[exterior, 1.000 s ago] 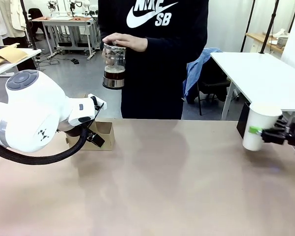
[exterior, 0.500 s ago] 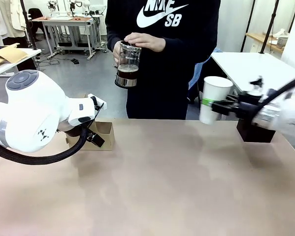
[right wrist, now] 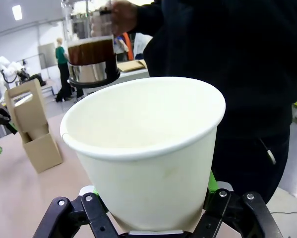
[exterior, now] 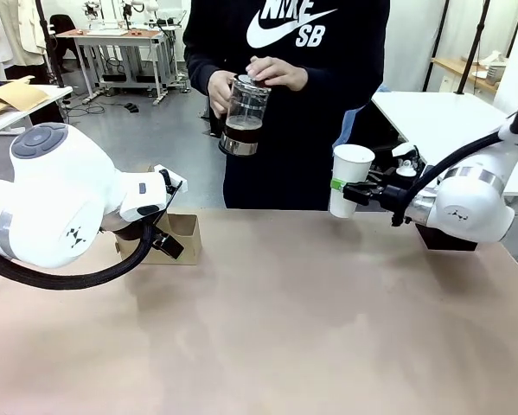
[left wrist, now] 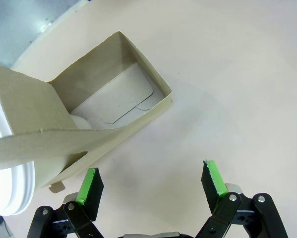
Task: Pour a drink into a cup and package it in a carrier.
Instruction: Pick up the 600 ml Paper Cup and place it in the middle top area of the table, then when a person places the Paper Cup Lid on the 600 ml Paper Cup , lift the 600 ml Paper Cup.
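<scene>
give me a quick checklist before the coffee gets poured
1. Grip: ok, right gripper jaws shut on the cup.
2. Cup upright, empty: ok.
3. Pour line-up: not ok, the jug, in the person's hands, is off to one side of the cup.
4. Jug lid ready to pour: cannot tell.
5. Free slot: ok, the carrier shows one bare compartment.
6. Left gripper free: ok, jaws open, nothing between them.

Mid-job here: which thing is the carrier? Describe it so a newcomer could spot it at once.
On the table, far left, beside the left gripper, stands the carrier. It is a small open-topped box with a tall upright handle. Brown cardboard sets it apart from the black box at far right, behind the right gripper holding the cup.
</scene>
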`<state>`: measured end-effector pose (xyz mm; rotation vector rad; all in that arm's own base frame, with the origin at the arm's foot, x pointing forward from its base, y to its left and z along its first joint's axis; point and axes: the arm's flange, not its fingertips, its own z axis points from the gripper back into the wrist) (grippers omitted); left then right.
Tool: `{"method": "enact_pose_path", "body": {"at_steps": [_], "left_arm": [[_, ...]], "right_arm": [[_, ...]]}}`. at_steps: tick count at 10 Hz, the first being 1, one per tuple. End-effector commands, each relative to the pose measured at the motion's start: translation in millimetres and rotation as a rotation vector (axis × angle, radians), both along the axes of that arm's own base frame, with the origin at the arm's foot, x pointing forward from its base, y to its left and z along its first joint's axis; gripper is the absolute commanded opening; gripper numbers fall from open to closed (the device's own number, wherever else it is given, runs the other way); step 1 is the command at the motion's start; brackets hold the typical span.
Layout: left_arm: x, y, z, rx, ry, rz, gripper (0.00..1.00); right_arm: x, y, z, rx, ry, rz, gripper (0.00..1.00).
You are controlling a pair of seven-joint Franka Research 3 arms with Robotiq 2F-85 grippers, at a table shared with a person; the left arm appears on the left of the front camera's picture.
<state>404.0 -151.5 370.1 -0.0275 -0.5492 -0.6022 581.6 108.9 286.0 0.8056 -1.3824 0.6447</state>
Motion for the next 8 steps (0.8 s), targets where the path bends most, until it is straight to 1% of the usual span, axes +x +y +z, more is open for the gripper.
{"method": "enact_pose_path", "body": {"at_steps": [1, 2, 8], "left_arm": [[-0.2, 0.1, 0.2, -0.001, 0.000, 0.000, 1.00], [-0.2, 0.1, 0.2, -0.001, 0.000, 0.000, 1.00], [-0.2, 0.1, 0.2, -0.001, 0.000, 0.000, 1.00]], "right_arm": [[-0.4, 8.7, -1.7, 0.017, -0.026, 0.040, 0.80], [0.0, 0.0, 0.0, 0.000, 0.000, 0.000, 0.80], [0.0, 0.0, 0.0, 0.000, 0.000, 0.000, 0.80]]}}
